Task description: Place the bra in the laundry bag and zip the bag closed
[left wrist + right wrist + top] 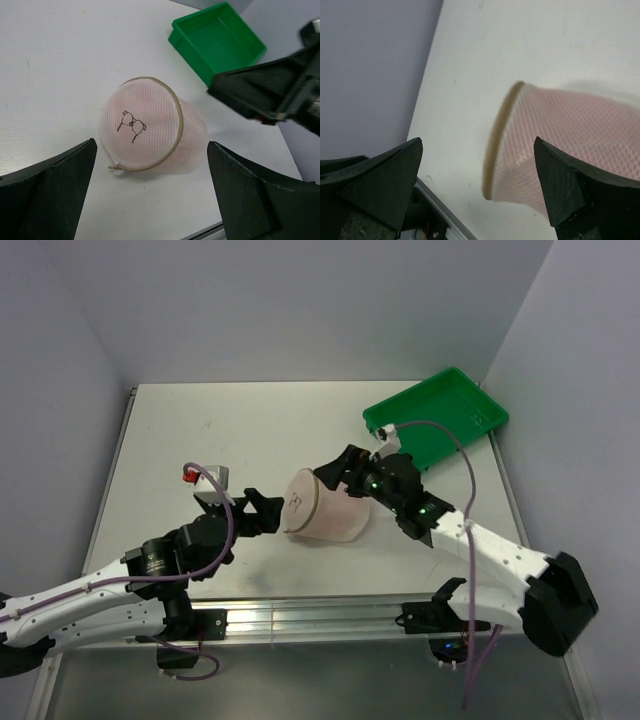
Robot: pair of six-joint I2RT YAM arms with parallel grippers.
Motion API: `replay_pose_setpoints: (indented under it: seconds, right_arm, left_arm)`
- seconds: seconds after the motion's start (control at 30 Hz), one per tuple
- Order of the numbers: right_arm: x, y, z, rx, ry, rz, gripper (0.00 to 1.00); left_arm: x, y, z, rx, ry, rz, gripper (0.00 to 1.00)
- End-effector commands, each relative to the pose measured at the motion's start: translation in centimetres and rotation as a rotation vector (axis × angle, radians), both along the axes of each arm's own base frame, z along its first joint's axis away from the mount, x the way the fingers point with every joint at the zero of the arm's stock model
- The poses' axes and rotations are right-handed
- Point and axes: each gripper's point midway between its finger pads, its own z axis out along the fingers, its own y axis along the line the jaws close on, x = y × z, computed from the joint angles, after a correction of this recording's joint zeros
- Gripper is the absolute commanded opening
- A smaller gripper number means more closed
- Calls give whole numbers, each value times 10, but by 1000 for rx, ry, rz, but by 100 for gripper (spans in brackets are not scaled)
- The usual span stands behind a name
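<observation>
Your laundry bag lies on its side mid-table, and the pink of the bra shows through its mesh, so the loading step looks done. The tan zip band reads as closed wherever you can see it, though the far side is hidden, so confirm that before you call the task finished. The left gripper and right gripper flank the bag with jaws spread wide, holding nothing, and the green tray beyond shows nothing inside.

green tray: table's far right corner | table: white
</observation>
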Motion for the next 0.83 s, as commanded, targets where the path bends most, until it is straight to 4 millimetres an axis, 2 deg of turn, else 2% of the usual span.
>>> replay_pose_setpoints:
  seconds: [0.0, 0.03, 0.1, 0.13, 0.2, 0.23, 0.27, 0.4, 0.57, 0.63, 0.8]
  right_arm:
    - [-1, -37, 50, -42, -172, -113, 100]
    - [-10, -49, 72, -19, -225, -132, 100]
    - [-17, -71, 75, -65, -250, -189, 100]
    - [-28, -84, 91, -42, -298, -212, 97]
    - [-39, -104, 87, -82, -306, -252, 100]
    - [-49, -116, 96, -63, -341, -270, 100]
    - [-57, -124, 90, -88, -331, -274, 100]
    - [-89, -152, 113, -20, -428, -300, 100]
    - [-99, -179, 110, 22, -463, -393, 100]
    - [-102, -182, 108, 25, -462, -400, 100]
    - [-100, -185, 106, 0, -443, -416, 100]
  left_arm:
    - [0, -2, 15, 17, -29, -23, 99]
    - [0, -1, 17, 33, -27, -26, 99]
    - [0, 0, 18, 45, -29, -28, 99]
    - [-1, 0, 20, 47, -31, -37, 99]
    - [-3, 2, 25, 51, -46, -45, 99]
    - [-3, 3, 29, 46, -53, -48, 99]
    - [-4, 7, 31, 52, -65, -49, 99]
    - [-5, 24, 48, 40, -94, -18, 99]
    - [-9, 43, 52, 12, -99, 9, 99]
    - [-11, 45, 45, 6, -84, 9, 99]
    - [-14, 49, 42, -34, -81, 8, 99]
